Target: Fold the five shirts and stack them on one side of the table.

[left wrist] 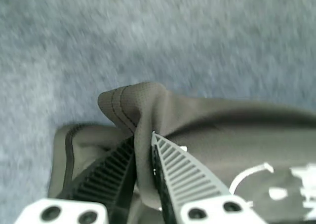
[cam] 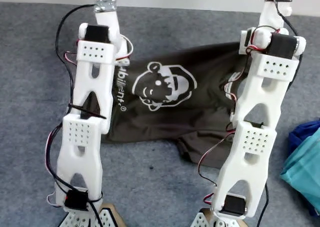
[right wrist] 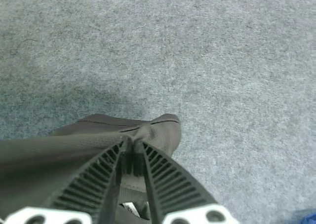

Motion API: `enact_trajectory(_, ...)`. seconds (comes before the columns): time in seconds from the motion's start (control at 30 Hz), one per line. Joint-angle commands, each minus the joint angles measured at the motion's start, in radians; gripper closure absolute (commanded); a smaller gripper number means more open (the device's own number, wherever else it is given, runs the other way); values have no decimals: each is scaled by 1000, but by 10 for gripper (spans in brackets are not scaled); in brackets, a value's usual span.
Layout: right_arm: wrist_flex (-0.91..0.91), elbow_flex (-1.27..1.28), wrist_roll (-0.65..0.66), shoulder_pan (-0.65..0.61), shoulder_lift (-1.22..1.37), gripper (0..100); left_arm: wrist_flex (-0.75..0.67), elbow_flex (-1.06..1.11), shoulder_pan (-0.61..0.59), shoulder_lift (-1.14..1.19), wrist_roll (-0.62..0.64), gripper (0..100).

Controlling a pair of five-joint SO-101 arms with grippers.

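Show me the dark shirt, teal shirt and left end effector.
dark shirt (cam: 210, 99), high view, plain middle cloth
teal shirt (cam: 305, 172), high view, its middle
left end effector (left wrist: 143, 140), left wrist view, between fingertips

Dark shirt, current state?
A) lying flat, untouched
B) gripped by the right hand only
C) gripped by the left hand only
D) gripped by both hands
D: the left hand and the right hand are each shut on a raised fold of the dark shirt.

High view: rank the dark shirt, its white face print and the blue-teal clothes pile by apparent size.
1. dark shirt, clearly largest.
2. white face print and blue-teal clothes pile: about alike; the edge cuts the pile off.
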Motion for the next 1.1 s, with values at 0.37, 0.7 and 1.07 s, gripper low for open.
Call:
enact_trajectory(0.37,10,883,15,-18,-584,993,-43,556,-27,-375,-2,993)
enact_trajectory(0.7,-5,1337,126,-16,-822,993,-46,751,-28,-386,-3,993)
enact_trajectory(1.07,-236,1857,206,-10,-1093,992,-104,903,-58,-394,-11,993)
